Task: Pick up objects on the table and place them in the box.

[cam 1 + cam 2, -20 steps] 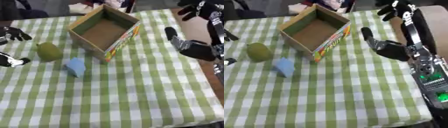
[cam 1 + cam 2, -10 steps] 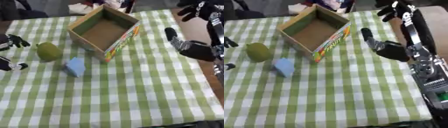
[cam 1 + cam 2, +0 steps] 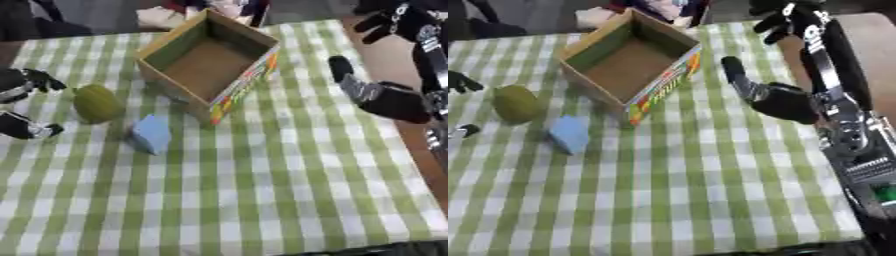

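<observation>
Table (image 3: 262, 190), green-and-white checked cloth. Open cardboard box (image 3: 210, 57), far centre, nothing visible inside. Olive-green rounded object (image 3: 96, 103) left of the box; light blue block (image 3: 152, 134) just beside it, nearer. Left hand (image 3: 22, 107) at the left edge, fingers spread just left of the green object, apart from it. Right hand (image 3: 776, 97) right of the box, fingers relaxed, holding nothing.

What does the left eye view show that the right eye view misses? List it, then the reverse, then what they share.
Only the left eye view shows most of the left hand, open beside the green fruit. Only the right eye view shows the right forearm's silver part with a green light. Both show the empty box, the blue object, the checked tablecloth and the open right hand.
</observation>
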